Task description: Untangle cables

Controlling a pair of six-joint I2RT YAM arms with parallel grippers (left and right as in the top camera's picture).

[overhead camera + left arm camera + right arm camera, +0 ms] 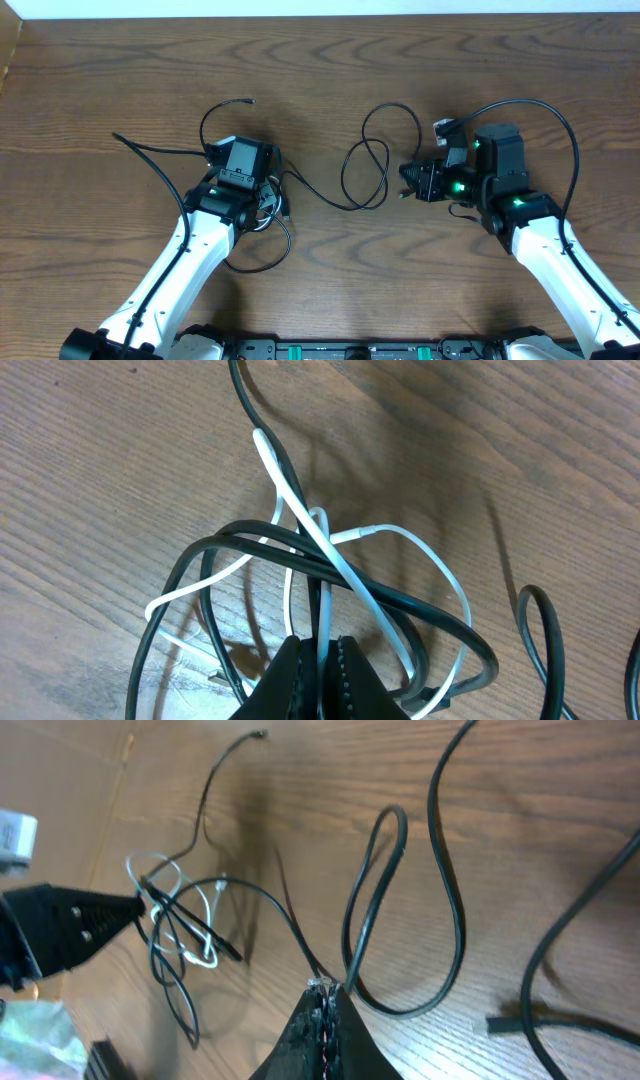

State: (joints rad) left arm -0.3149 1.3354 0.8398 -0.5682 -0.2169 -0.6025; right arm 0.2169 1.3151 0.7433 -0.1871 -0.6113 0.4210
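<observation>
Even, bright light from overhead — the table (320,60) shows crisp wood grain. In my wrist views the cables (330,565) cast soft, dim shadows, and my fingers (285,685) look slightly blurred close up.

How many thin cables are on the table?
2. The white cable sits knotted in the tangle on the left; the black cable loops from that tangle across to the right. Part of either may be hidden.

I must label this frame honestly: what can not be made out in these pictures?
- Overhead: the left gripper covers where the white cable crosses the black cable.
- Left wrist: the bottom edge cuts off both cables' lower loops.
- Right wrist: the right gripper hides the spot behind it; the white cable is too small to trace.
</observation>
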